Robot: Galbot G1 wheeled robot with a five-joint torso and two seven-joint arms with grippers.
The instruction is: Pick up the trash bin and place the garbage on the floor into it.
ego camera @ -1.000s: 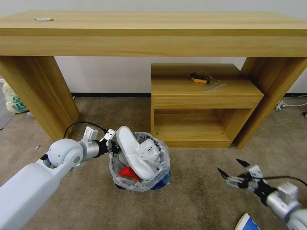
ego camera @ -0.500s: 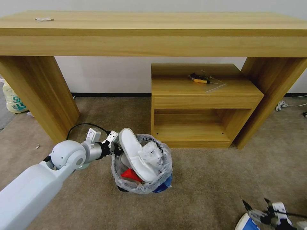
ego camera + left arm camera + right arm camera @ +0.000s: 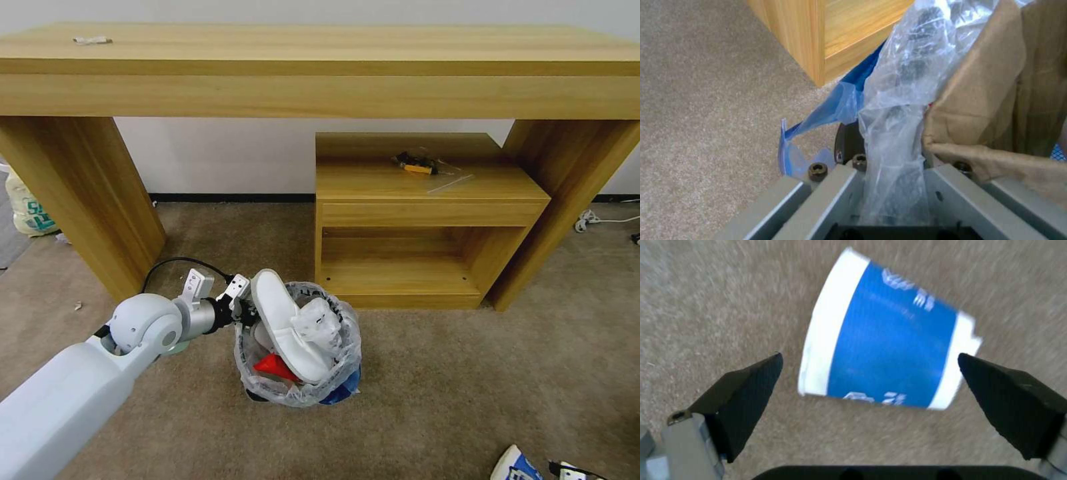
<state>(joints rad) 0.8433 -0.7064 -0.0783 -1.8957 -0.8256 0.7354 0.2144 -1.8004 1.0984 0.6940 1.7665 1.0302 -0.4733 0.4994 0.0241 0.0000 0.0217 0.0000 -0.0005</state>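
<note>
Right gripper (image 3: 869,360): drops from mid-right of the head view to its bottom edge at 5 o'clock, fingers spread wide either side of the paper cup (image 3: 889,343) lying on the carpet (image 3: 433,373).

Trash bin (image 3: 297,347): drifts slightly toward 3 o'clock, carried by the left gripper (image 3: 241,308).

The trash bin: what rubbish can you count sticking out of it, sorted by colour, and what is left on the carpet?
In the trash bin, held at its rim by the left claw:
White slipper: 1
Crumpled white piece: 1
Red wrapper: 1
On the floor:
Blue-white paper cup, between the open right claw's fingers: 1
Total: 4
</note>
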